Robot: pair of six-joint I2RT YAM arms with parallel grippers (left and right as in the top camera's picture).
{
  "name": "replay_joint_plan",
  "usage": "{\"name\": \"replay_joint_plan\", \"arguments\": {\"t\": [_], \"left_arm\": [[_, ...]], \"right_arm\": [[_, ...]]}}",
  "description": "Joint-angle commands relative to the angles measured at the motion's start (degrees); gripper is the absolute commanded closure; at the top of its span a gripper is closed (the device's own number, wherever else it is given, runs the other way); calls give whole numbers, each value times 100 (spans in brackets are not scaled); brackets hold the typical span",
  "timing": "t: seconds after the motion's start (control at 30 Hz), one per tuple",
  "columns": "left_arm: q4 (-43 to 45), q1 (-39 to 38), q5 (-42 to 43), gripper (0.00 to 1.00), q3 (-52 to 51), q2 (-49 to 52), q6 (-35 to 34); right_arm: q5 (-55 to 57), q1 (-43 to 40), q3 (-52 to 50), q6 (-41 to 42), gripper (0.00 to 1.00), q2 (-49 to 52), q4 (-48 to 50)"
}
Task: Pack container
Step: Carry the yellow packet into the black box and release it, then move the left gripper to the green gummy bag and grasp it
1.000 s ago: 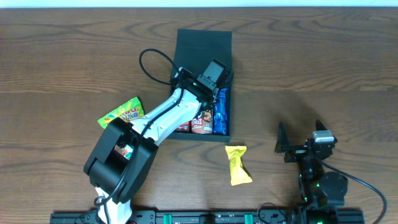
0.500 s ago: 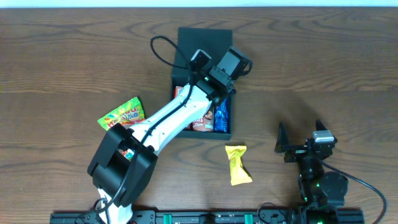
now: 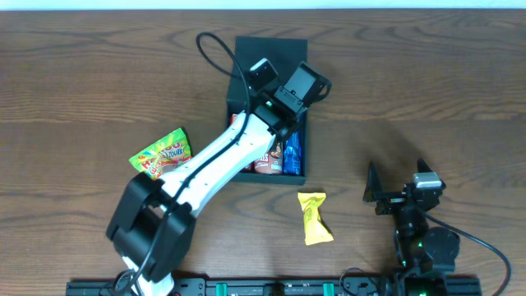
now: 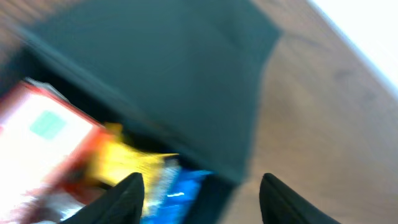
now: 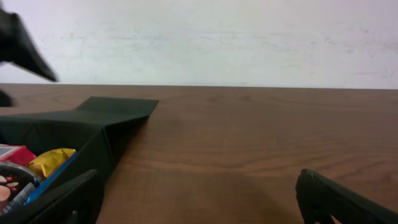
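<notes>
Worktop: I see a dark brown wood-grain worktop [image 3: 444, 74], with a pale plain wall [image 5: 249, 37] behind it.
Left gripper: my left gripper [image 4: 200, 190] hangs over the container [image 3: 267, 57], jaws spread and holding nothing.
Right gripper: my right gripper [image 5: 202, 202] is spread wide and empty, raised at front right.
Container: matte, dark and square, mid-worktop, flap lid laid back flat.
Contents: glossy blue packet [image 3: 293, 152], red-and-white packet [image 4: 50, 124].
Loose: crinkled yellow packet [image 3: 313, 218] and green packet [image 3: 161, 152] on the wood.

Green candy packet [image 3: 161, 153] and yellow packet [image 3: 313, 217], well apart on brown wooden table [image 3: 427, 90].
</notes>
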Motion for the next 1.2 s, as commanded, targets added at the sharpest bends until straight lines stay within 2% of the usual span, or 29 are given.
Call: {"name": "replay_joint_plan", "arguments": {"t": [0.0, 0.07, 0.13, 0.23, 0.33, 0.37, 0.4, 0.47, 0.5, 0.57, 0.73, 0.9, 0.97, 1.1, 1.17], "left_arm": [[-782, 7, -490, 35, 553, -352, 2682], [-1578, 7, -588, 34, 890, -428, 3823], [-2503, 9, -807, 32, 1224, -516, 4450], [-3416, 92, -968, 29, 1368, -813, 4857], [-3919, 442, -446, 23, 1362, -1362, 4859], [-4074, 632, -181, 22, 1362, -1585, 4754], [-4264, 820, -11, 21, 1360, -1781, 4339], [-4750, 1180, 31, 16, 1346, -2096, 3156], [-4990, 1379, 33, 11, 1333, -2216, 2542], [-5292, 1773, 131, 2, 1161, -2448, 1904], [-4878, 2299, 785, 5, -195, -3143, 2081], [-3615, 2439, 1329, 5, -1878, -3895, 2804], [-2994, 2474, 1252, 4, -2649, -4186, 2776], [-2096, 2787, 1263, 5, -3840, -4415, 2033], [-1703, 2920, 1364, 5, -4225, -4395, 2002]], "right_arm": [[15, -85, -9, -63, 1, -9, -26], [15, -85, -9, -63, 1, -9, -26], [15, -85, -9, -63, 1, -9, -26], [15, -85, -9, -63, 1, -9, -26], [15, -85, -9, -63, 1, -9, -26], [15, -85, -9, -63, 1, -9, -26], [15, -85, -9, -63, 1, -9, -26], [15, -85, -9, -63, 1, -9, -26], [15, -85, -9, -66, 1, -9, -26], [15, -85, -9, -63, 1, -9, -26], [15, -85, -9, -63, 1, -9, -26], [15, -85, -9, -63, 1, -9, -26], [15, -85, -9, -63, 1, -9, -26], [15, -85, -9, -63, 1, -9, -26], [15, -85, -9, -63, 1, -9, -26]]}}
